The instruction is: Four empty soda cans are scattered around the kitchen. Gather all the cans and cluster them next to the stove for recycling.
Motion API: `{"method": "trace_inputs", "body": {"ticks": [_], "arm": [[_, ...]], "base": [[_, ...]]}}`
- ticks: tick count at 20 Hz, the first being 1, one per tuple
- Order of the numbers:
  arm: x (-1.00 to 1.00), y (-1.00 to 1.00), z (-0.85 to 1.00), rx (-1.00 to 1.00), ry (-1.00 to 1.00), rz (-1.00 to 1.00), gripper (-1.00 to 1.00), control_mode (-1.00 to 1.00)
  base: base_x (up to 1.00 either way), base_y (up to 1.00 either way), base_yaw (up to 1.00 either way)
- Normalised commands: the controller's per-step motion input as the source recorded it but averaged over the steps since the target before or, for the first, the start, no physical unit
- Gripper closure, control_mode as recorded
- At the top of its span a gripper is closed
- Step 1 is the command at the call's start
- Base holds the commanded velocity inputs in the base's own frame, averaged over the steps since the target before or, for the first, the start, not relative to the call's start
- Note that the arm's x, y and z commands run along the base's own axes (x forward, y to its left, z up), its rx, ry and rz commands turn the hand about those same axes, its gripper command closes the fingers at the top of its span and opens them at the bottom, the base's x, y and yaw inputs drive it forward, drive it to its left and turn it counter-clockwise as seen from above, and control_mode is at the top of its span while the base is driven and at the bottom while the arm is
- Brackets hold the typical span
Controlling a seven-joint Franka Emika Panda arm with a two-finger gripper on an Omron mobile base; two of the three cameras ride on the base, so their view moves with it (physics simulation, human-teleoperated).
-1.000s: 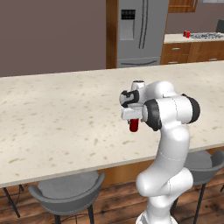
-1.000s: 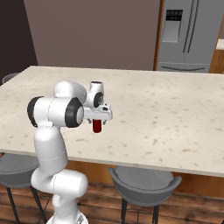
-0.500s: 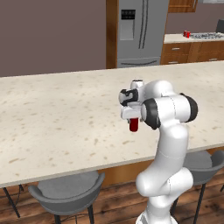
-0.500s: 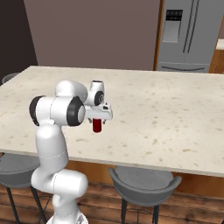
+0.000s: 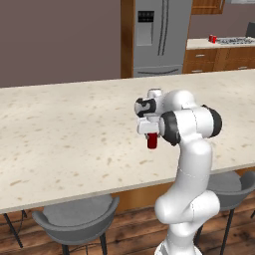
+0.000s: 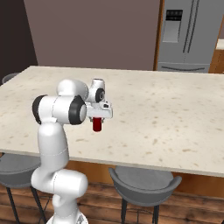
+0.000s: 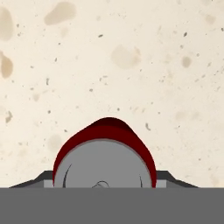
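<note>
A red can (image 5: pixel 152 141) is held upright just above the speckled counter (image 5: pixel 64 139), in the gripper (image 5: pixel 152 135), with a finger (image 7: pixel 168 177) seen at 3 and at 9 o'clock of its grey top. The jaws are clenched on it. Two more cans (image 5: pixel 212 39) are seen far off at 1 o'clock, just beside the stove (image 5: pixel 236 40).

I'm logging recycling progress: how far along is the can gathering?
Done: red cans already stand beside the stove on the far counter; their number is unclear. In hand: the gripper holds an upright soda can just above the island counter. Left: carrying it over.
</note>
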Motion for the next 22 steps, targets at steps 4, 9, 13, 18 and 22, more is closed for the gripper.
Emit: {"method": "trace_inputs", "body": {"ticks": [4, 9, 13, 18, 22], "arm": [[-0.06, 0.0, 0.3, 0.0, 0.0, 0.0, 1.0, -1.0], [-0.37, -0.02, 0.42, 0.0, -0.01, 0.0, 1.0, -1.0], [-0.44, -0.23, 0.31, 0.0, 0.0, 0.0, 1.0, -1.0], [-0.35, -0.32, 0.33, 0.0, 0.0, 0.0, 1.0, -1.0], [-0.37, -0.29, 0.28, 0.0, 0.0, 0.0, 1.0, -1.0]], "base": [[0.0, 0.0, 0.0], [0.0, 0.0, 0.0], [0.0, 0.0, 0.0], [0.0, 0.0, 0.0], [0.0, 0.0, 0.0]]}}
